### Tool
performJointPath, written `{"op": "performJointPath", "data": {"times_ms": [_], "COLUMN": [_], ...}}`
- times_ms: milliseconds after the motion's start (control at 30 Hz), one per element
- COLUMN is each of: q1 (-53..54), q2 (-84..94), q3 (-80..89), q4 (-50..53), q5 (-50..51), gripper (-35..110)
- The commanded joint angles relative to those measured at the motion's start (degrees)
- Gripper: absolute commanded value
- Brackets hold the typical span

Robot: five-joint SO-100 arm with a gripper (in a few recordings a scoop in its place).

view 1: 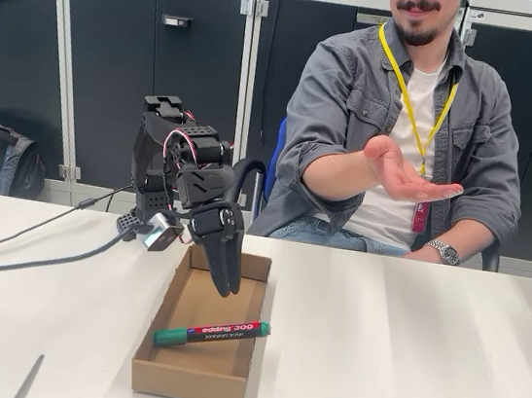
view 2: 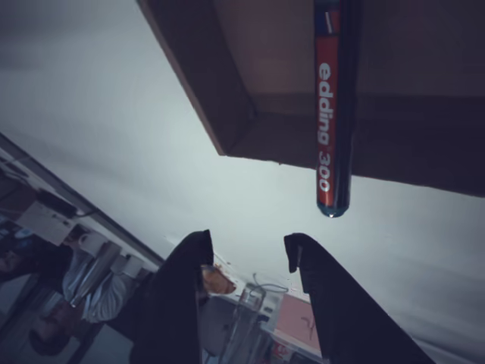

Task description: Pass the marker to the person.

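Cardboard box (view 1: 191, 378) sat nearest the camera in the fixed view, at 6 o'clock on the white table (view 1: 402, 354), open top, long side running away from the camera. The marker (view 1: 210, 331) lay across the box's near half, resting on the right wall with its end sticking out just past it. Long axis ran roughly 8 o'clock to 2 o'clock, slightly tilted up to the right; green cap at the 8 o'clock end inside the box, green end at the 2 o'clock end, "edding 300" label facing up. In the wrist view the marker (view 2: 328, 114) ran near vertical at 1 o'clock, its rounded end overhanging the box (view 2: 227, 68) edge toward the fingers.

Black arm (view 1: 177, 163) stood at the box's far left corner, folded over, wrist bent down so the gripper (view 1: 226, 277) hung into the box's far half, tips pointing to 6 o'clock, above and behind the marker, not touching it. Gripper (view 2: 246, 250) was spread with a clear gap between the two dark fingers (view 2: 182, 303), holding nothing. Cables (view 1: 24, 251) trailed from the arm base toward 9 o'clock.

The person (view 1: 409, 120) sat behind the table at 1 o'clock, one hand (view 1: 407, 173) held out palm up over the table's far edge, well apart from the gripper. Other forearm rested behind the table's edge, watch (view 1: 444, 251) on the wrist. Dark cabinets (view 1: 116, 71) behind.
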Motion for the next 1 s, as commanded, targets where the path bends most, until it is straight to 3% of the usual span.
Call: {"op": "performJointPath", "data": {"times_ms": [0,967], "q1": [-0.18,2.29], "q2": [0.35,-12.13], "q3": [0.44,-5.01], "q4": [0.70,-3.52], "q5": [1.23,0.97], "gripper": [25,26]}}
